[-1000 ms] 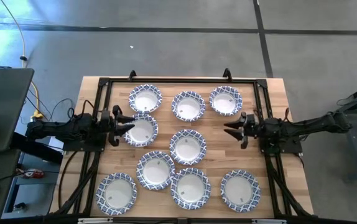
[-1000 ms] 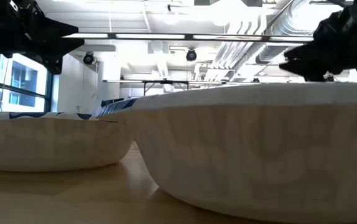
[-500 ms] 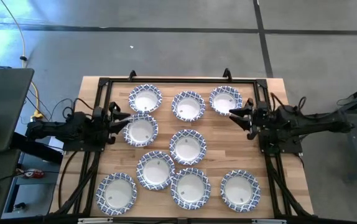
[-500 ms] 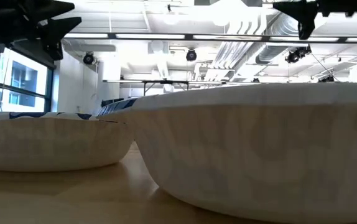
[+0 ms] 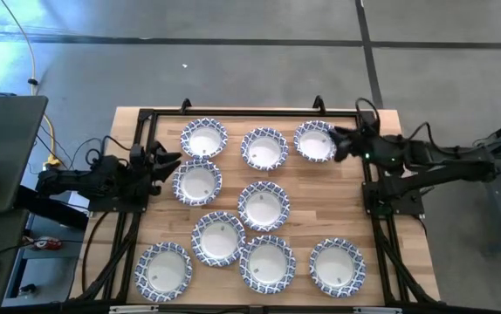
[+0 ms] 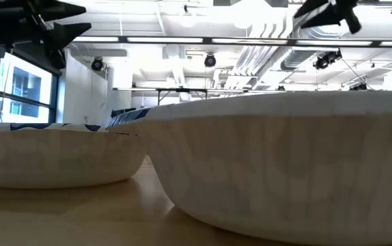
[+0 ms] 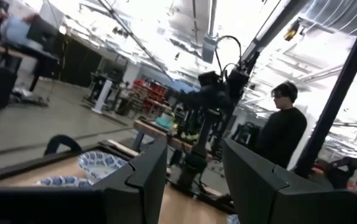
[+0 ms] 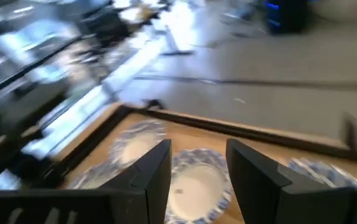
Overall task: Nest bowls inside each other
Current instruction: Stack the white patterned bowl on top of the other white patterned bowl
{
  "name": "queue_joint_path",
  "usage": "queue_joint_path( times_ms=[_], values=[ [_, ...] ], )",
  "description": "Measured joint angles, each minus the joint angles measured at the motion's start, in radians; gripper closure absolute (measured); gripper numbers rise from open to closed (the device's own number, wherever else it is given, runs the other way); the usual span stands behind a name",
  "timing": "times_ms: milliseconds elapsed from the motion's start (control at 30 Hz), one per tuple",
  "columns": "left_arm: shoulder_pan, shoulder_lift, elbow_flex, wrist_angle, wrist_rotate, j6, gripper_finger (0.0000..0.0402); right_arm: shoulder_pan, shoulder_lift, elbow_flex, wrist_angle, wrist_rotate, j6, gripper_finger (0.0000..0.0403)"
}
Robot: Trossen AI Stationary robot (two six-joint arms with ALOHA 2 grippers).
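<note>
Blue-rimmed bowls (image 5: 264,207), nine, lie unstacked on the wooden table (image 5: 390,270). Right gripper (image 5: 338,142), jaws parted and empty, hangs high above the far-right bowl (image 5: 315,140); left gripper (image 5: 165,163), parted, high above another bowl (image 5: 197,183).

Nine blue-rimmed white bowls (image 5: 264,206) upright, separate, none nested.

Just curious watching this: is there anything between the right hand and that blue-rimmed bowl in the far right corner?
Nothing visible. The right hand, open, is held high above the edge of the far-right bowl, with no object between them. The neighbouring bowl lies apart from it.
</note>
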Motion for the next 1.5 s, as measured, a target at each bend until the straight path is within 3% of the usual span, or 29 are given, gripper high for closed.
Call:
queue_joint_path(
  times_ms=[167,433,667,833,1133,1300,1500],
  values=[
    [0.0,0.0,0.0,-0.041,-0.026,-0.008,0.0256,-0.09,0.064,0.075,-0.245,-0.03,0.257,0.0256],
    [0.0,0.0,0.0,-0.114,-0.144,-0.008,0.0256,-0.233,0.159,0.085,-0.402,-0.143,0.439,0.0256],
    [0.0,0.0,0.0,-0.12,-0.173,0.013,0.0256,-0.349,0.233,0.085,-0.601,-0.26,0.523,0.0256],
    [0.0,0.0,0.0,-0.121,-0.174,0.019,0.0256,-0.41,0.264,0.085,-0.644,-0.317,0.528,0.0256],
    [0.0,0.0,0.0,-0.124,-0.174,0.019,0.0256,-0.507,0.36,0.07,-0.589,-0.395,0.493,0.0256],
    [0.0,0.0,0.0,-0.124,-0.173,0.018,0.0256,-0.579,0.365,-0.08,-0.362,-0.556,0.437,0.0256],
    [0.0,0.0,0.0,-0.124,-0.152,-0.002,0.0256,-0.576,0.308,-0.256,-0.168,-0.578,0.487,0.0256]
  ],
)
